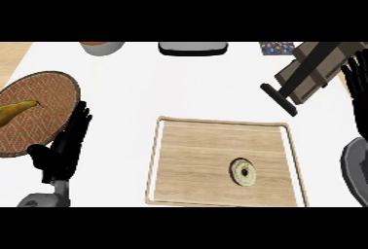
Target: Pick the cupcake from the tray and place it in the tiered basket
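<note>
Step in hand: the pick, not yet begun.

- Cupcake (244, 171): on the tray (201, 146), right of its middle, no hand on it.
- Right hand (358, 102): released, fingers straight, at the view's right edge, well apart from the cupcake. Your next move, likely, is to bring it over the cupcake and close.
- Left hand (66, 146): released, just beside the round patterned mat, which holds a banana (18, 111).
- Hidden: the basket's far end is cut off and its lower tiers cannot be seen. The right hand is partly out of frame.

Tray (201, 146) matt pale wood; basket (43, 97) brown wood on a dark frame.
</note>
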Action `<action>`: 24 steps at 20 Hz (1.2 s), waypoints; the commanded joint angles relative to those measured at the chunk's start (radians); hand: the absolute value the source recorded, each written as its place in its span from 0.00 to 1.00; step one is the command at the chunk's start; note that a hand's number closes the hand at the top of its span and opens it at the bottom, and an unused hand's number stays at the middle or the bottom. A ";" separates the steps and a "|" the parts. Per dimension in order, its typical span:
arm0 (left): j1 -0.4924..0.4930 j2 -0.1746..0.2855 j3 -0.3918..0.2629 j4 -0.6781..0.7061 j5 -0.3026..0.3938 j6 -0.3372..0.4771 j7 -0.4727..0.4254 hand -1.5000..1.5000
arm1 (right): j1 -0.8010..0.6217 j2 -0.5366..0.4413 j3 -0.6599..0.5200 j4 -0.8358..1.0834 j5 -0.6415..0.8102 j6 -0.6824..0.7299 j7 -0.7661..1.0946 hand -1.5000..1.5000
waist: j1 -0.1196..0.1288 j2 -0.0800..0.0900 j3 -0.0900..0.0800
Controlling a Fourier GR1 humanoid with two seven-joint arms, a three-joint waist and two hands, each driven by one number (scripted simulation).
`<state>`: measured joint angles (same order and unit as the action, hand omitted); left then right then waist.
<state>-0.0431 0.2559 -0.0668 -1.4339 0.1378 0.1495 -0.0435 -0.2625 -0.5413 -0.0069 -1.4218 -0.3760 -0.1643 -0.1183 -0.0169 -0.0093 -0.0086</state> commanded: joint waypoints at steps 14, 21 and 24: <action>-0.046 -0.073 -0.123 0.086 -0.027 -0.142 -0.089 0.50 | -0.083 0.525 0.428 0.097 0.536 -0.877 0.182 0.00 | 0.020 0.008 0.006; -0.058 -0.044 -0.103 0.086 -0.027 -0.141 -0.037 0.50 | -0.133 0.279 0.528 0.149 0.791 -0.680 0.660 0.00 | -0.012 -0.012 -0.005; -0.063 -0.043 -0.091 0.075 -0.021 -0.134 -0.038 0.50 | -0.107 0.201 0.594 0.180 0.813 -0.501 0.790 0.00 | -0.020 -0.018 -0.009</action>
<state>-0.1066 0.2127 -0.1618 -1.3554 0.1193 0.0064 -0.0882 -0.3730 -0.2560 0.5200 -1.2798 0.3687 -0.8089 0.5073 -0.0253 -0.0190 -0.0130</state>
